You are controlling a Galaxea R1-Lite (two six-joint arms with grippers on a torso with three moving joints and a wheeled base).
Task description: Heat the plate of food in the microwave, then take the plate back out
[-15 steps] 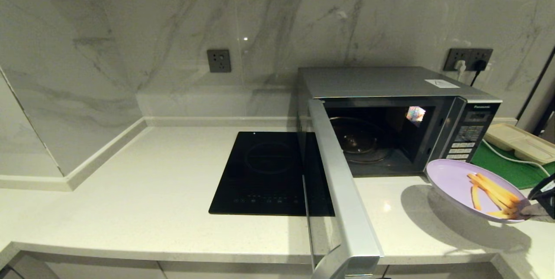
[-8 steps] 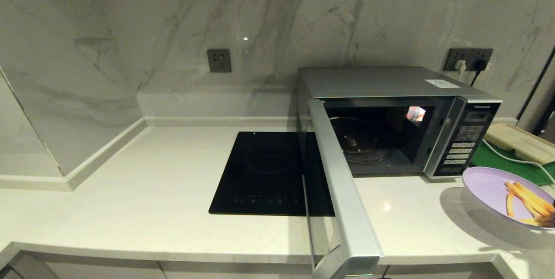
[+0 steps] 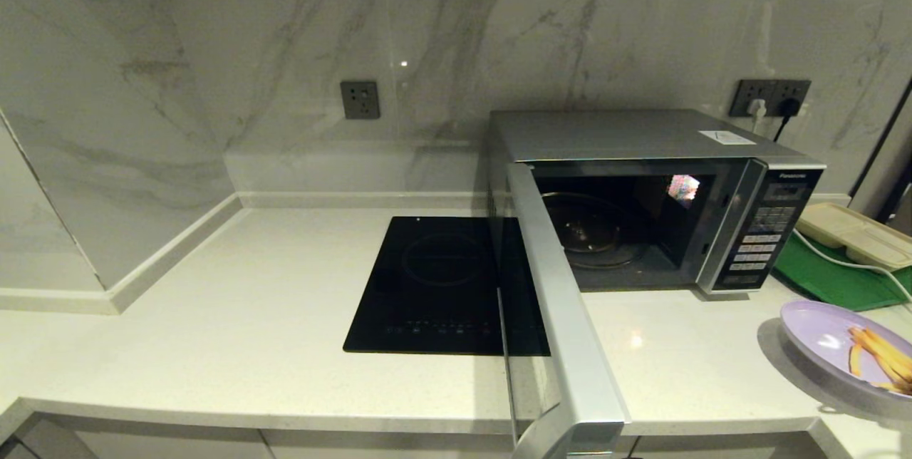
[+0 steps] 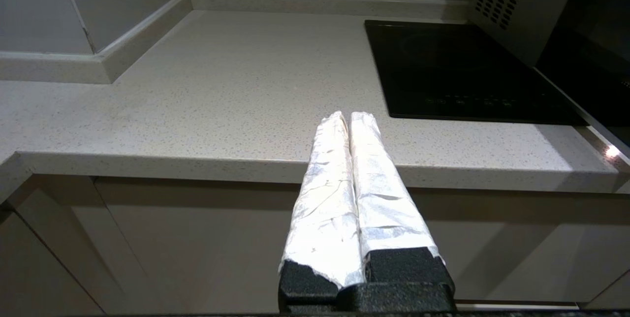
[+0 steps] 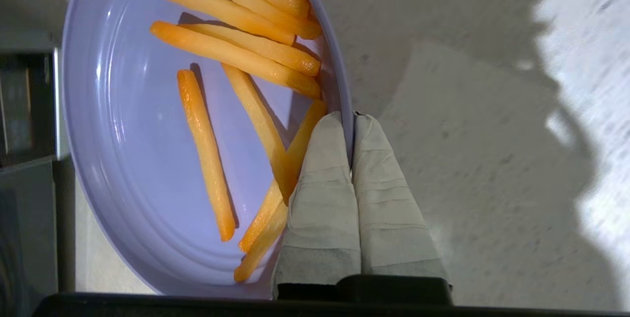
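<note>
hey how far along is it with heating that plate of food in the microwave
Done: the microwave stands with its door swung wide and its cavity empty. In hand: the right gripper is shut on the rim of the plate of food, out over the counter to the microwave's right. Left: setting the plate down; whether it was heated cannot be told.

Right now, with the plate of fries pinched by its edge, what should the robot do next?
Probably lower the plate of food onto the counter and release. The right tool is shut on its rim beside the open microwave, whose chamber holds no plate.
</note>
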